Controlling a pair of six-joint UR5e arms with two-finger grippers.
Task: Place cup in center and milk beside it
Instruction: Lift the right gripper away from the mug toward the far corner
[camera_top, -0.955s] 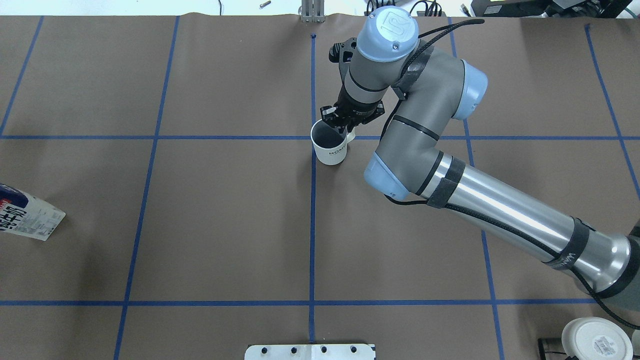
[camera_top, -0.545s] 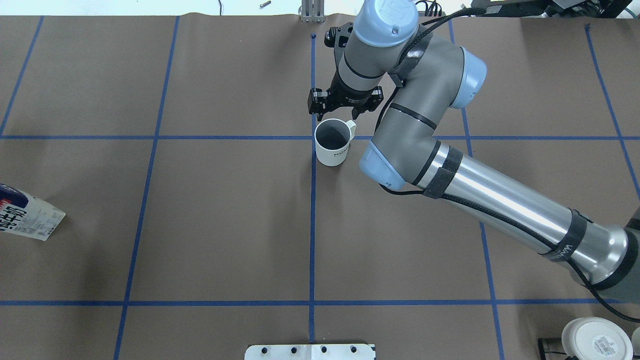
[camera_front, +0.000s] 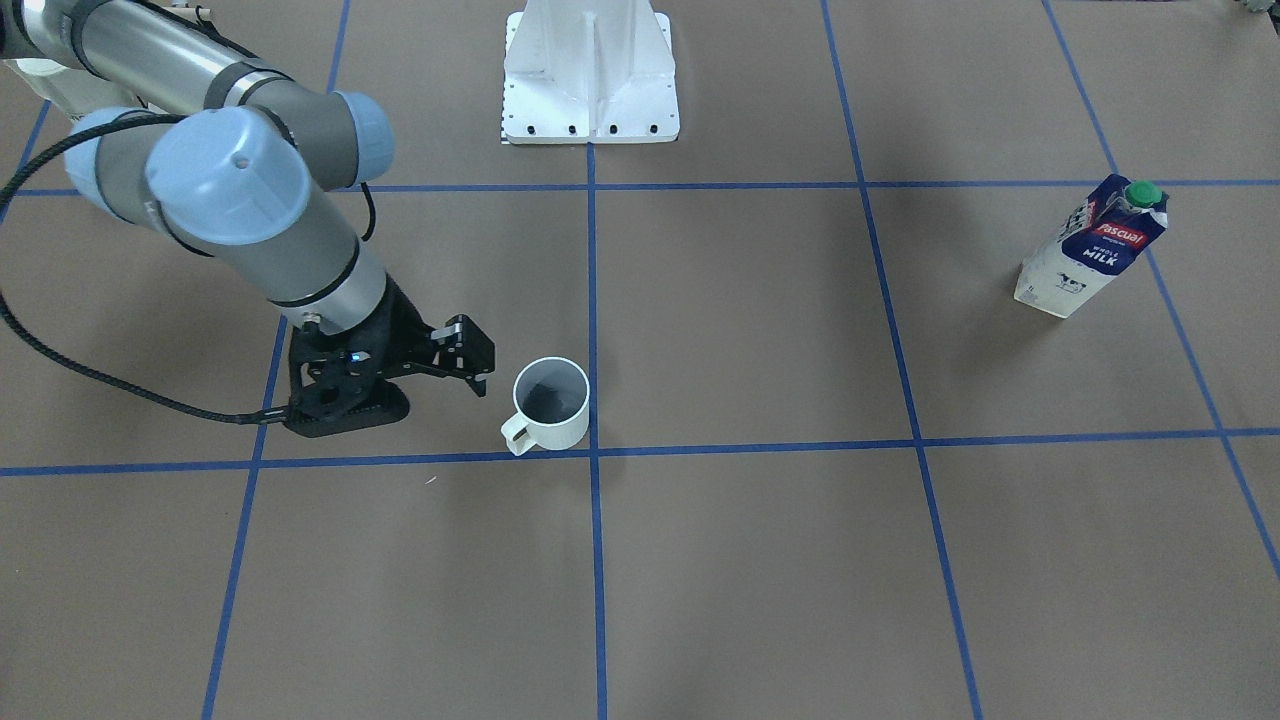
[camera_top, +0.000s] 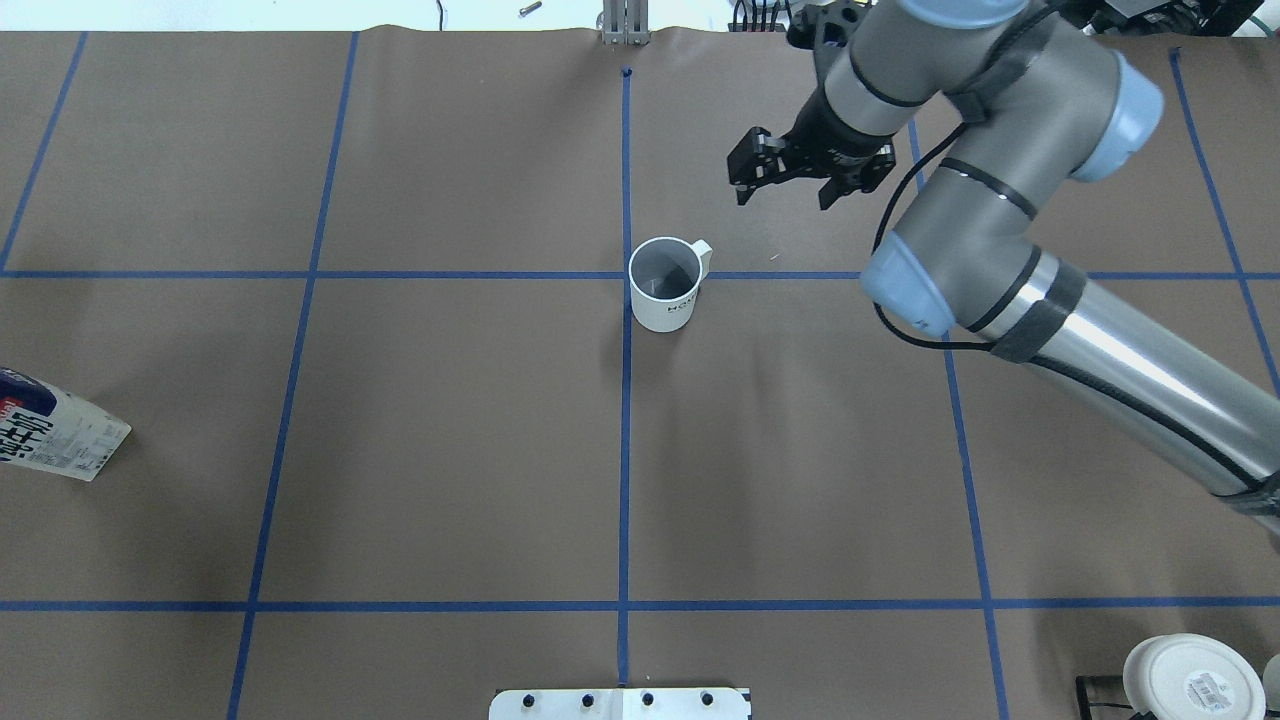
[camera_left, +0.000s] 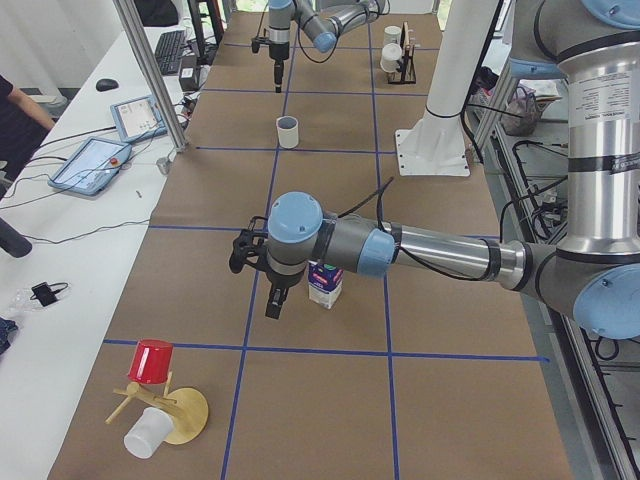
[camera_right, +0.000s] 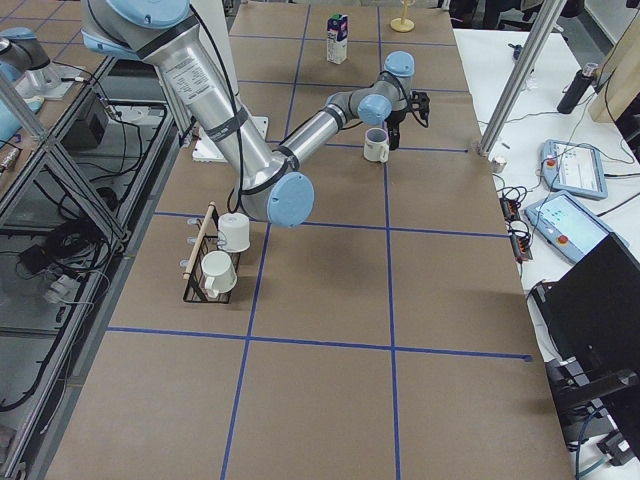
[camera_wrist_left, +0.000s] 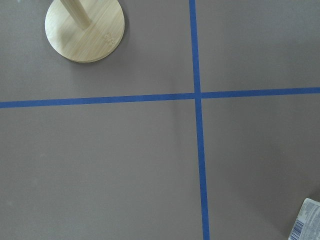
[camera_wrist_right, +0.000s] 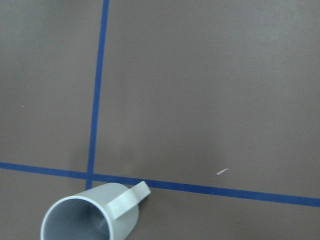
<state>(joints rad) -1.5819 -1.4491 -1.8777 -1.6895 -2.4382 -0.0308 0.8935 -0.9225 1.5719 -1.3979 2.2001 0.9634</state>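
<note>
The cup (camera_top: 662, 285), a small white mug with a dark grey inside, stands upright just beside the center crossing (camera_top: 626, 275) of blue tape; it also shows in the front view (camera_front: 550, 405) and the right wrist view (camera_wrist_right: 90, 217). My right gripper (camera_top: 787, 195) is open and empty, apart from the cup on its handle side. The milk (camera_front: 1095, 250) stands far off on my left side, cut by the overhead view's edge (camera_top: 50, 430). My left gripper (camera_left: 273, 303) hangs close beside the milk (camera_left: 325, 285); it is open.
A wooden stand (camera_left: 160, 400) with a red cup and a white cup lies at the left end; its base (camera_wrist_left: 84, 30) shows below the left wrist. A rack with white mugs (camera_right: 215, 260) stands at the right end. A white handleless cup (camera_top: 1185, 680) sits near my right base.
My right gripper has opened, let go of the cup, and drawn away to the right and farther back. The cup stays upright by the crossing.
</note>
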